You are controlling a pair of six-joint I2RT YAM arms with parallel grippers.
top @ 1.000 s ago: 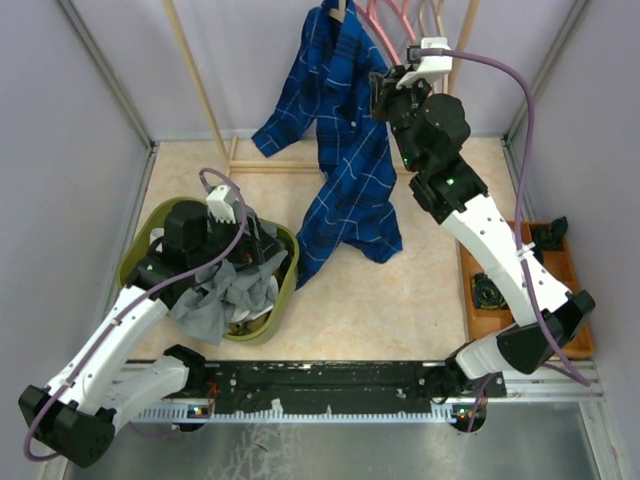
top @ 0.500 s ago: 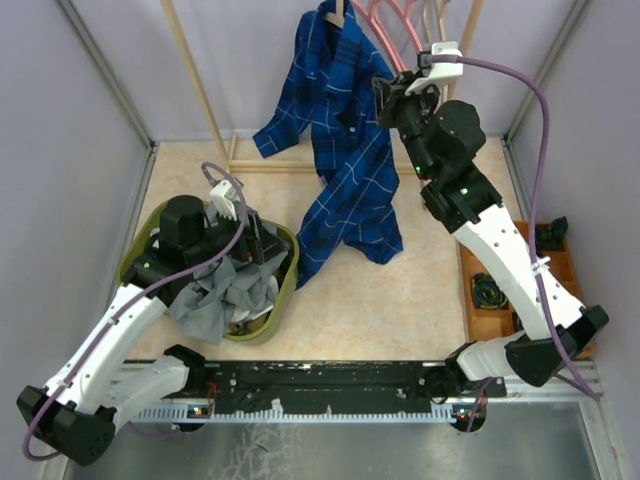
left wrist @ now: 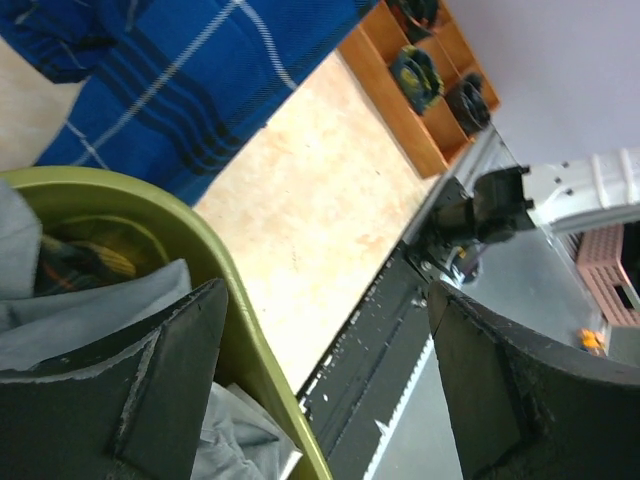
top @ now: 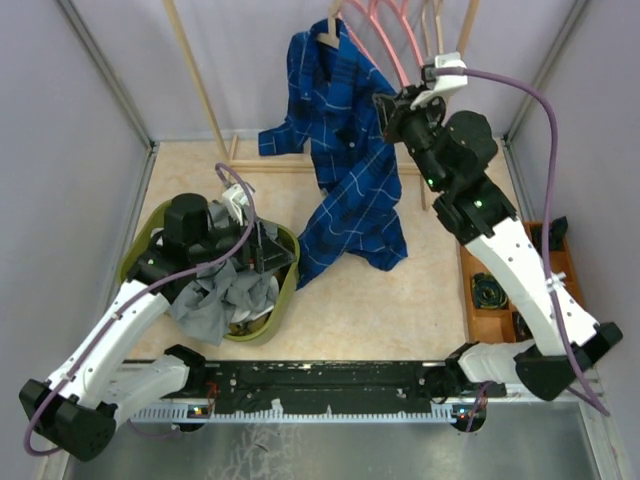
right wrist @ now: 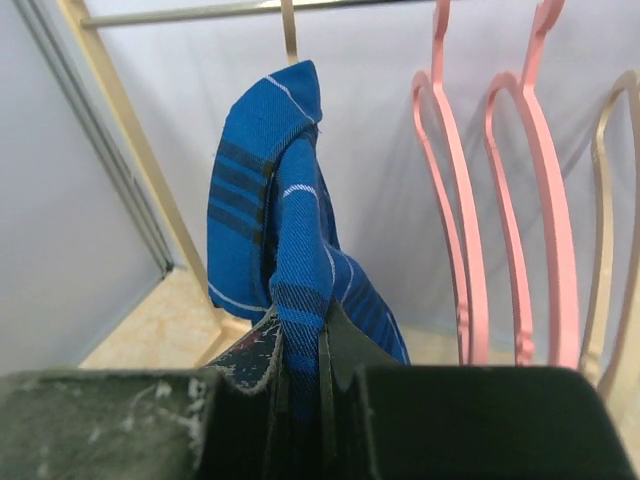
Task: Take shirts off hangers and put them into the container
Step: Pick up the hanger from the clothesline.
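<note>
— Beige desk (top: pixel 430 295) lies well below my right hand (right wrist: pixel 300 345), and the blue shirt (top: pixel 350 190) hangs from that hand down toward it. Where shall I start?

— With the shirt. Have you got it?

— Yes. My right hand is pressed together on a fold of it. The collar sits just above and ahead of my fingertips, hooked over a pale wooden hanger (top: pixel 330 28).

— And the container (left wrist: pixel 150 200)?

— Right under my left hand (left wrist: pixel 320 350), which is spread wide with nothing in it. The olive rim shows between my fingers, and a grey shirt (top: pixel 215 305) is heaped inside.

— What worries you?

— The collar is the main thing. If I pull sideways rather than up and off, I'd expect the hanger to come along. It could also swing into the pink hangers (right wrist: pixel 520 200) just to the right of my hand. The pinch looks thin too, so the cloth could slip out and land on the desk. That would leave it short of the container, which is well off to the left of my right hand. The long tail may also catch on the rim and hang outside.
</note>
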